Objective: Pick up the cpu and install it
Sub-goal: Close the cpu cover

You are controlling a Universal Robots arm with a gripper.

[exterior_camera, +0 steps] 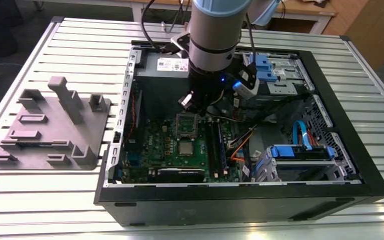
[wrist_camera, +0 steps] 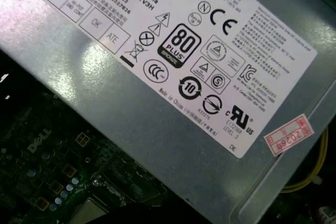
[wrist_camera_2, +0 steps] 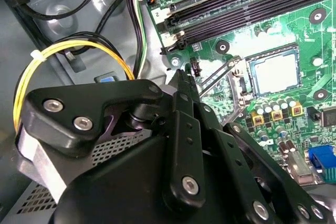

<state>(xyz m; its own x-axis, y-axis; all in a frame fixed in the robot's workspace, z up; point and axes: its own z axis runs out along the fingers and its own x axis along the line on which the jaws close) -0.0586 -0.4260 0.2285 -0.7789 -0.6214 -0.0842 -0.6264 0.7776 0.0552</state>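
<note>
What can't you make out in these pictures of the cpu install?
Exterior view: whether the cpu sits seated or loose on the motherboard, too small.
Second wrist view: the claw hides the motherboard beneath it.
First wrist view: the power supply hides much of the motherboard.

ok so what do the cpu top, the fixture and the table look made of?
cpu: silvery-grey top with a dull sheen, likely metal.
fixture: matte grey, no glare, probably plastic.
table: pale ribbed slats with a sheen, likely aluminium.
</note>
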